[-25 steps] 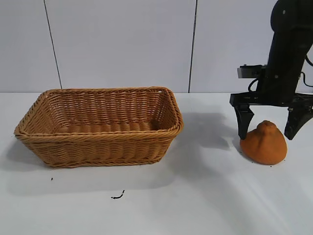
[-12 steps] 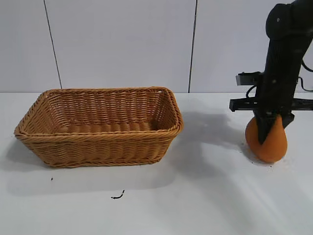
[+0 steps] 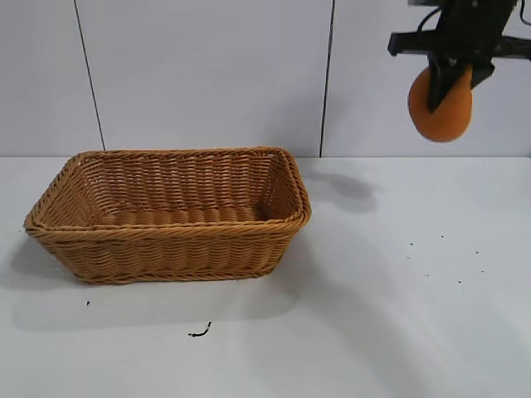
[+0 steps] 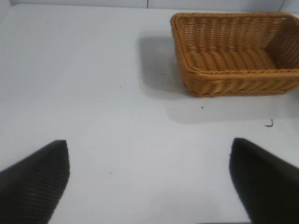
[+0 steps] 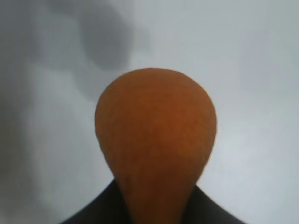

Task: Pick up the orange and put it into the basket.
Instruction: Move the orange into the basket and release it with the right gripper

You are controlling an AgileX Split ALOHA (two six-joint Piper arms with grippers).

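Note:
My right gripper (image 3: 450,79) is shut on the orange (image 3: 440,114) and holds it high above the table at the upper right, its rounded end hanging down. In the right wrist view the orange (image 5: 155,135) fills the middle, pinched at its narrow end by the dark fingers (image 5: 212,207). The tan woven basket (image 3: 170,228) stands on the table at the left, well apart from the orange. It also shows in the left wrist view (image 4: 236,81). My left gripper (image 4: 149,182) is open and empty above bare table, outside the exterior view.
The white table (image 3: 373,315) carries a small dark scrap (image 3: 200,332) in front of the basket and a few dark specks (image 3: 440,265) where the orange lay. A white panelled wall (image 3: 207,75) stands behind.
My right gripper closed on the orange on the table, then lifted it straight up, high above the table. The basket and left arm have not moved.

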